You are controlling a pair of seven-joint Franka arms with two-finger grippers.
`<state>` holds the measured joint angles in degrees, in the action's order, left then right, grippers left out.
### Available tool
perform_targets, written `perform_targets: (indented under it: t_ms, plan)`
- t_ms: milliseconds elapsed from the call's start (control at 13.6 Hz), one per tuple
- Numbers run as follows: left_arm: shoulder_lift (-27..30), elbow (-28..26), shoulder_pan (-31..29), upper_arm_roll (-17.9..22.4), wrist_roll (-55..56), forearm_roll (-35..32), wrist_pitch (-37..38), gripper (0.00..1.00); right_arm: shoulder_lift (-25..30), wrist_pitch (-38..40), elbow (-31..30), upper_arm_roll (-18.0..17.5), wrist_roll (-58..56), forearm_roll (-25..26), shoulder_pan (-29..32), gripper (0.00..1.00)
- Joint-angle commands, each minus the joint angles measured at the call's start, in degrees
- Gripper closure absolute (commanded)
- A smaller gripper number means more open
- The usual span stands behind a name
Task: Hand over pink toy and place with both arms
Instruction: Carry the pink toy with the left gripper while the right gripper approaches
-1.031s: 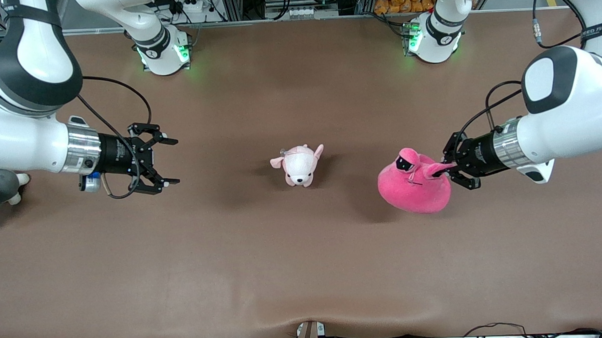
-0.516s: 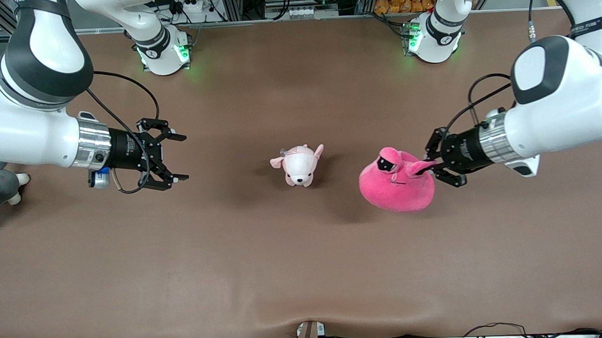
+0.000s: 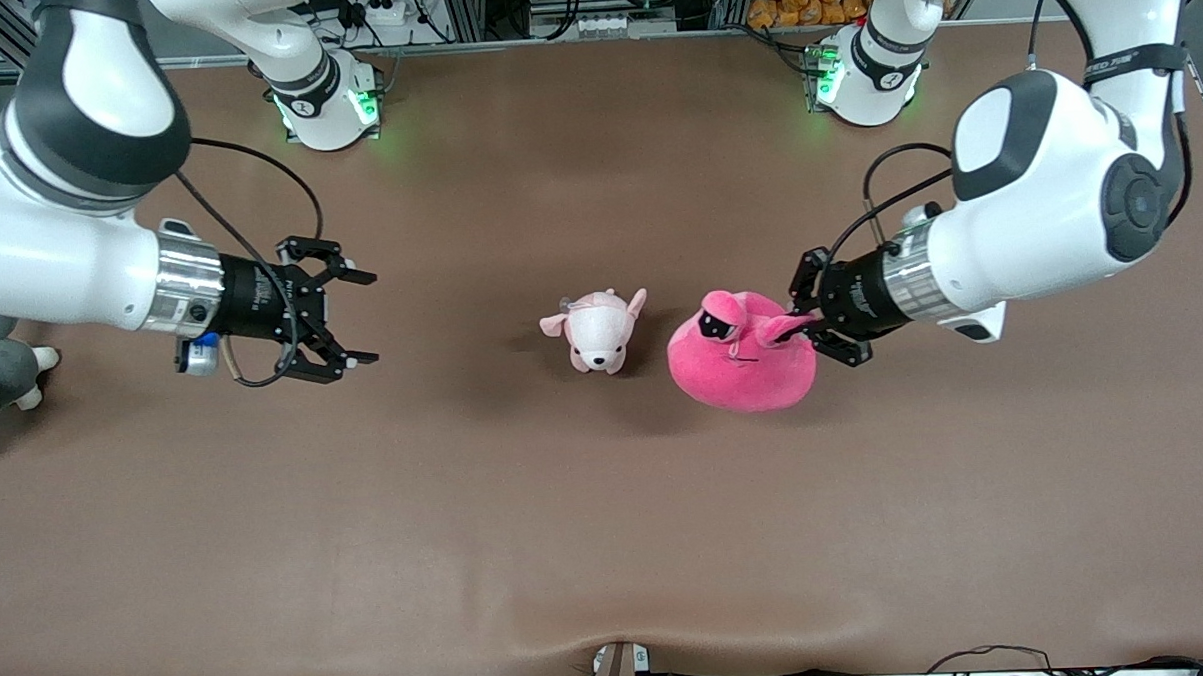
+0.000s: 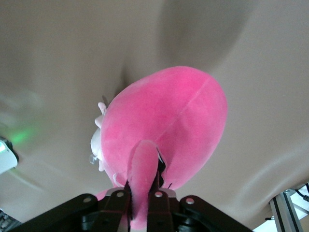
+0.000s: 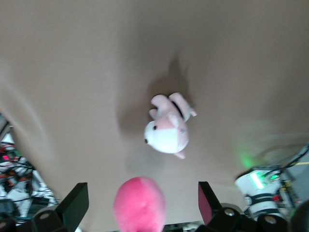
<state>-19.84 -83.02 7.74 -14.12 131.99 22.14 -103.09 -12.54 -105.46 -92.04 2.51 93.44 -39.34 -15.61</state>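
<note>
Left gripper [image 3: 799,326] pinches only the pink toy [image 3: 743,365] by one eye stalk; could slip; right gripper [image 3: 353,318] open, waiting.

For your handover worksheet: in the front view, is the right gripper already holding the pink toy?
No. The right gripper hangs open with nothing between its fingers, while the left gripper is shut on an eye stalk of the pink toy.

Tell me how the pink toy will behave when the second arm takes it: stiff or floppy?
Probably floppy: the pink toy hangs from one thin eye stalk pinched in the left pincer. It seems light. The open right pincer should grip the round body.
</note>
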Motion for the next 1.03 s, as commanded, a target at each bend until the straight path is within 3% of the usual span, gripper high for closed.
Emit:
perform_targets:
  t_ms: [0, 147, 516, 810, 957]
  plan:
    - [-2.1, 4.5, 2.4, 0.3, 4.9, 0.8, -0.6, 1.0, 0.7, -7.0, 0.4, 0.1, 8.1, -0.4, -6.3, 0.0]
    - [-2.0, 6.2, 3.5, 0.0, 9.0, 1.1, -1.7, 1.0, 0.1, -14.1, 1.9, 0.1, 14.3, -0.4, -11.3, 0.0]
    - [-1.7, 7.6, 5.5, 0.0, 13.2, 4.8, -2.8, 1.0, -8.0, -30.6, 8.4, 0.6, 28.4, 1.0, -23.7, 0.0]
    - [-1.7, 7.6, 7.2, 0.0, 16.5, 6.8, -4.7, 1.0, -13.7, -33.3, 13.0, 0.5, 36.0, 7.3, -25.3, 0.0]
    - [-1.8, 7.6, 8.3, 0.1, 17.6, 6.8, -4.9, 1.0, -14.9, -33.4, 14.3, 0.5, 35.6, 9.8, -25.3, 0.74]
